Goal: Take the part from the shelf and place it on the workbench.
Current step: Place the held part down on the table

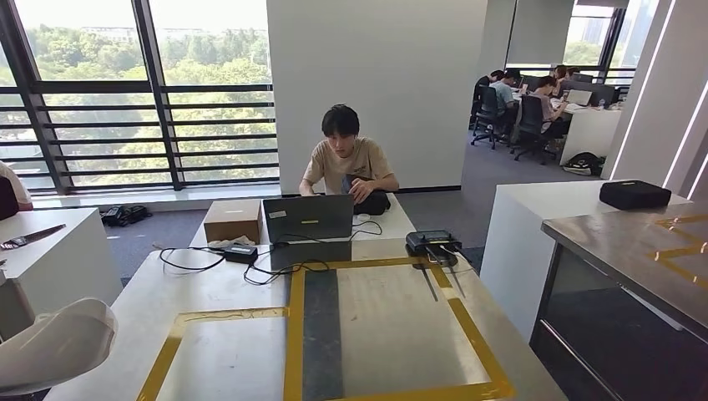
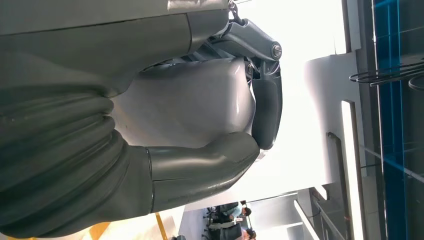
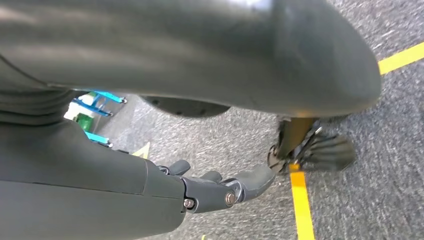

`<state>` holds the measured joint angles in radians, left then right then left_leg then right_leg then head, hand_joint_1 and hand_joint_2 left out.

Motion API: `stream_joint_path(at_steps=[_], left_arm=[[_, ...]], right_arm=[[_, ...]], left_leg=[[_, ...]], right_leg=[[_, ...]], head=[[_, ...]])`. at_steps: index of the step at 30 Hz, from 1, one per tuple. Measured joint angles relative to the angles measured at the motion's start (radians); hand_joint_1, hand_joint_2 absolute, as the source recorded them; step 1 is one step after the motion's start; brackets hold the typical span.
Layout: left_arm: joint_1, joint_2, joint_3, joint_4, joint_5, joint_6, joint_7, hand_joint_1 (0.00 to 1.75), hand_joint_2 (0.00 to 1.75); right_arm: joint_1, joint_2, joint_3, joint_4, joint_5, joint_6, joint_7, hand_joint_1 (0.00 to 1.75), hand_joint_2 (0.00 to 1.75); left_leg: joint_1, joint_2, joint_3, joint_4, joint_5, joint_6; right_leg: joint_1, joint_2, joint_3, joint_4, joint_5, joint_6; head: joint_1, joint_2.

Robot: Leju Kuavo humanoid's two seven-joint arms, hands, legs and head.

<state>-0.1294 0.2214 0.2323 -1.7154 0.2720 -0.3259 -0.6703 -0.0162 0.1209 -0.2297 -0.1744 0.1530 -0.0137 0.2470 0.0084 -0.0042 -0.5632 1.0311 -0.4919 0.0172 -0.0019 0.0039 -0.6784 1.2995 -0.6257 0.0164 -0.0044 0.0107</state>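
- We see the left robot hand (image 2: 220,125) gripping the white part (image 1: 54,347) at the desk (image 1: 234,334) edge.
- Yellow tape (image 1: 472,338) frames the desk; a person (image 1: 346,159) works a laptop (image 1: 307,219).
- The right robot hand (image 3: 220,187) hangs loosely curled, holding nothing, over grey floor (image 3: 380,190).

- The part (image 1: 50,347) is a smooth, glossy shell, white to pale grey, with a rounded, bulging outline and no markings that can be made out.
- In the left wrist view the part (image 2: 190,105) sits in the left robot hand (image 2: 210,165): the thick grey thumb lies along one side, and a dark finger (image 2: 267,112) curls over its rounded end.
- In the head view it shows at the lower left corner, by the near left edge of the surface (image 1: 225,351); whether it touches the top cannot be told.
- The surface is a pale workbench top, marked with a rectangle of yellow tape (image 1: 472,347) and a dark grey strip (image 1: 322,334) running down it.
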Motion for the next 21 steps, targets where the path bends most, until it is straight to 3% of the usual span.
stream_joint_path(at_steps=[1, 2, 4, 6, 10, 11, 13, 15, 17, 18, 21], left_arm=[[0.001, -0.001, 0.0, 0.0, 0.0, 0.0, 0.0, 1.75, 1.75], [0.003, -0.001, 0.0, 0.0, 0.0, 0.0, 0.0, 1.75, 1.75], [0.005, -0.002, 0.0, -0.001, 0.0, 0.0, 0.0, 1.75, 1.75], [0.008, -0.004, 0.0, -0.003, 0.0, 0.0, 0.0, 1.75, 1.75], [0.012, -0.005, 0.0, -0.011, -0.001, 0.0, 0.0, 1.75, 1.75], [0.012, -0.005, 0.0, -0.012, -0.001, 0.0, -0.001, 1.75, 1.75], [0.011, -0.006, 0.0, -0.014, -0.001, 0.0, -0.001, 1.75, 1.75], [0.013, -0.006, 0.0, -0.013, -0.002, 0.0, 0.001, 1.75, 1.75], [0.016, -0.007, 0.0, -0.011, -0.002, 0.0, 0.003, 1.75, 1.75], [0.016, -0.008, 0.0, -0.01, -0.003, 0.0, 0.004, 1.75, 1.75], [0.016, -0.008, 0.001, -0.008, -0.004, -0.004, 0.008, 1.75, 1.75]], right_arm=[[0.002, 0.0, 0.0, 0.0, 0.0, 0.0, 0.001, 0.0, 0.0], [0.004, 0.0, 0.0, 0.0, 0.001, 0.0, 0.002, 0.0, 0.0], [0.006, 0.0, 0.0, 0.0, 0.002, 0.0, 0.004, 0.0, 0.0], [0.009, 0.0, 0.0, 0.0, 0.002, -0.001, 0.0, 0.0, 0.0], [0.009, 0.0, 0.0, 0.0, 0.003, -0.001, 0.005, 0.0, 0.0], [0.007, 0.0, 0.0, 0.0, 0.003, -0.001, 0.006, 0.0, 0.0], [0.004, -0.001, 0.0, 0.0, 0.003, -0.001, 0.004, 0.0, 0.0], [0.004, -0.002, 0.0, 0.0, 0.003, -0.001, 0.003, 0.0, 0.0], [0.005, -0.001, 0.0, 0.0, 0.003, -0.001, 0.003, 0.0, 0.0], [0.006, -0.001, 0.0, 0.0, 0.002, -0.001, 0.003, 0.0, 0.0], [0.004, -0.001, -0.001, 0.0, 0.002, -0.002, 0.001, 0.0, 0.0]], left_leg=[[0.0, -0.001, 0.009, 0.0, -0.008, -0.001], [0.0, -0.001, 0.02, 0.0, -0.017, -0.002], [0.0, -0.002, 0.043, 0.0, -0.037, -0.007], [-0.002, -0.002, 0.06, 0.0, -0.059, -0.016], [-0.002, -0.003, 0.095, 0.013, -0.073, -0.042], [-0.001, -0.002, 0.088, 0.036, -0.075, -0.046], [0.0, 0.0, 0.027, 0.139, -0.094, -0.052], [0.001, 0.0, -0.071, 0.253, -0.144, -0.056], [0.001, 0.0, -0.13, 0.273, -0.176, -0.057], [0.001, 0.0, -0.137, 0.239, -0.157, -0.055], [-0.005, 0.001, -0.127, 0.069, 0.015, -0.039]], right_leg=[[0.0, 0.0, -0.026, 0.014, -0.003, -0.001], [0.0, 0.0, -0.034, -0.007, 0.015, -0.002], [0.0, -0.001, -0.012, -0.13, 0.111, -0.008], [0.004, -0.004, 0.015, -0.227, 0.169, -0.016], [0.007, -0.004, 0.053, -0.252, 0.16, -0.045], [0.006, -0.003, 0.068, -0.255, 0.156, -0.053], [0.004, -0.003, 0.096, -0.259, 0.143, -0.064], [0.004, -0.001, 0.116, -0.26, 0.124, -0.068], [0.004, 0.002, 0.14, -0.26, 0.103, -0.066], [0.003, 0.003, 0.154, -0.26, 0.092, -0.065], [0.005, 0.007, 0.189, -0.26, 0.055, -0.053]], head=[[0.001, 0.0], [0.001, 0.0], [0.002, 0.0], [0.001, 0.0], [0.0, 0.0], [-0.002, 0.0], [-0.004, 0.0], [-0.005, 0.0], [-0.006, 0.0], [-0.006, 0.0], [-0.007, 0.0]])
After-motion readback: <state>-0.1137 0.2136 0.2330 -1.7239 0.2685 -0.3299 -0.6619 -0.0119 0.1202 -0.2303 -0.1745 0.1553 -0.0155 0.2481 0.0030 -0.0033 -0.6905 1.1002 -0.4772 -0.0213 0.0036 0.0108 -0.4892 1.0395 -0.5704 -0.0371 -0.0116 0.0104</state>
